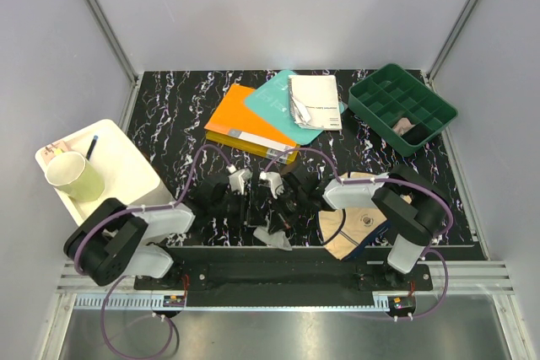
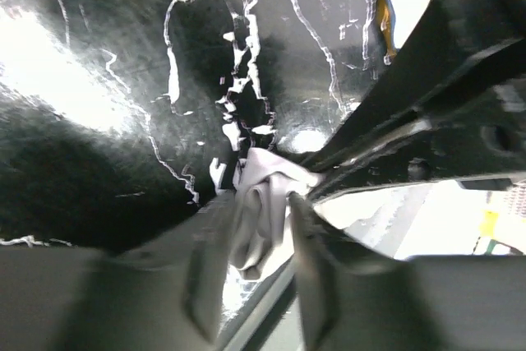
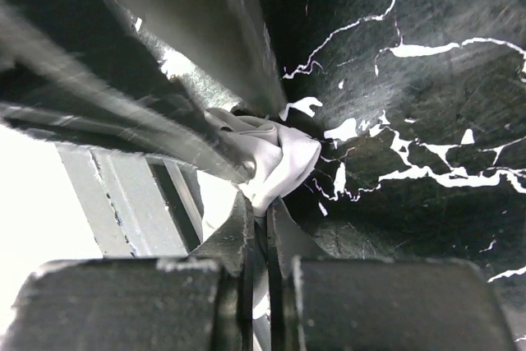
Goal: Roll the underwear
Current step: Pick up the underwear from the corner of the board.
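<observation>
The light grey underwear (image 1: 280,235) is bunched into a small wad near the table's front edge, between my two grippers. My left gripper (image 1: 253,206) has its jaws a little apart, and the grey wad (image 2: 255,244) hangs between its fingers (image 2: 316,269). My right gripper (image 1: 288,206) comes in from the other side. Its fingertips are pinched together on a fold of the grey fabric (image 3: 283,158), seen in the right wrist view at the right gripper (image 3: 267,207). The beige bag with dark edging (image 1: 359,223) lies flat at the front right, partly under the right arm.
An orange book (image 1: 245,124), a teal book (image 1: 274,97) and a white booklet (image 1: 314,100) lie at the back centre. A green divided tray (image 1: 401,107) stands at the back right. A white tray (image 1: 126,166) with a cup (image 1: 74,176) is at the left.
</observation>
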Available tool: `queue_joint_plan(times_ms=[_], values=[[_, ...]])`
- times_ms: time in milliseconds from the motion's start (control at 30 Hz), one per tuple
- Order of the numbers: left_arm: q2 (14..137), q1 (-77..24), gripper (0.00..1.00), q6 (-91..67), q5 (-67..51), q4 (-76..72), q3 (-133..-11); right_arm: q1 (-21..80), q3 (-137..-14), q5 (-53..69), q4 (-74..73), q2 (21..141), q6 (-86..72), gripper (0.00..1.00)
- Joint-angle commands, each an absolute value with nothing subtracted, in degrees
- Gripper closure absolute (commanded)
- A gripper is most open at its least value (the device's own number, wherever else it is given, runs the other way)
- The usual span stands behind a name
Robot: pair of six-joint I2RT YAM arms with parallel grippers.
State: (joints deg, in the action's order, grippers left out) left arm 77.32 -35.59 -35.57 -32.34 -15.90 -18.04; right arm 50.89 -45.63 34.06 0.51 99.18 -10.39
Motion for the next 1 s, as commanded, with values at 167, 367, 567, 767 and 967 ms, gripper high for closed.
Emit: queue_joint_plan(times_ms=[167,367,567,767,967], values=[[61.63,-35.33,0.31,-35.60,-21.46,-3.89,-24.16,49.58,-46.05,26.98,-5.88,94.58,-15.46,1.00],[53.27,-33.23,0.16,-35.68,-8.63,15.71,-32.49,42.98,-48.06,23.39,-13.24,85.97,-17.14,1.00],[51.68,-28.92,0.02,-30.34,-2.11,28.12,-43.92,38.15,-55.70,14.34,-26.07,78.50,-15.47,1.00],[54.31,-26.63,0.01,-23.22,1.57,29.27,-52.20,28.76,-65.72,2.82,-34.97,76.55,-16.17,1.00],[56.95,-24.35,0.01,-20.92,1.94,28.48,-53.26,14.18,-76.45,-1.22,-37.79,82.24,-16.52,1.00]])
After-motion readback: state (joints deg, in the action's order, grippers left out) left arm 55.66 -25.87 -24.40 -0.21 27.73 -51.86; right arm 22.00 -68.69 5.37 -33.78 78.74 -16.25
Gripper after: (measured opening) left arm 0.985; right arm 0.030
